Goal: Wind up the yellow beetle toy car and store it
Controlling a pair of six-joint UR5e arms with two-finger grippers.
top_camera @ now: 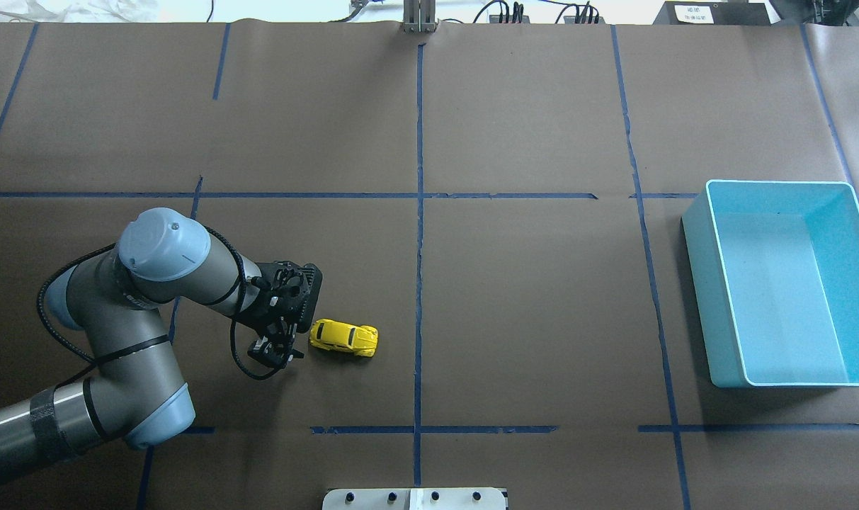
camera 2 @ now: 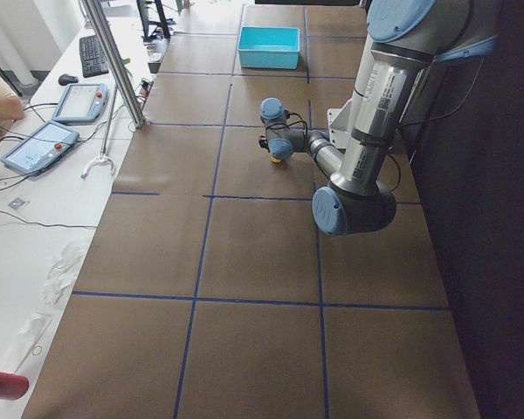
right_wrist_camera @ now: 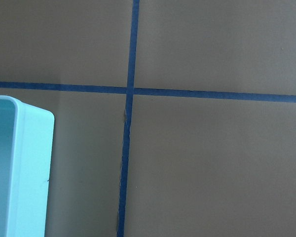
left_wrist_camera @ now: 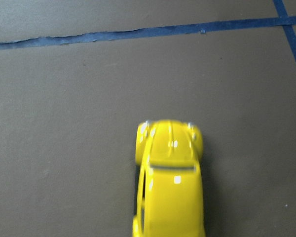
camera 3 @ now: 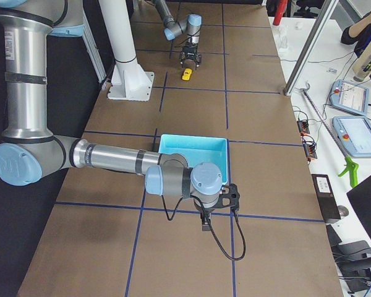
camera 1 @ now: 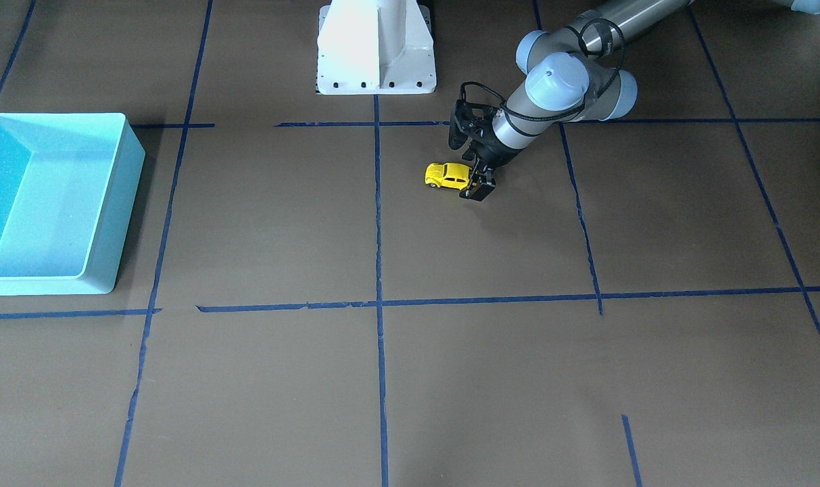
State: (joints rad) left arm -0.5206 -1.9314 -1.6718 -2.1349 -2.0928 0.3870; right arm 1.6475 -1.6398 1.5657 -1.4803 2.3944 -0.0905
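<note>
Overhead exterior view: the left gripper [top_camera: 277, 352] points down at the brown-papered counter [top_camera: 528, 319], its two fingers spread and pinching nothing. The yellow beetle toy car [top_camera: 344, 338] sits on its wheels just beside that gripper, on the side facing the counter's middle, with one end right at the fingers and the other pointing away. Whether car and finger actually touch cannot be told.

Beyond the car from the left gripper runs a blue tape line [top_camera: 419, 283], then more brown paper and a second tape line, and well apart at the far end stands the light blue bin [top_camera: 698, 297]. The white robot pedestal [camera 1: 376, 47] stands off to one side of the left gripper.

The right gripper [camera 3: 205, 224] hangs just past the bin's corner; whether its fingers are spread or together cannot be told.

The car is tiny against the bin, glossy bright yellow, rounded like a beetle, with dark windows. From the left wrist-mounted view its domed end carries two small pale lights.
</note>
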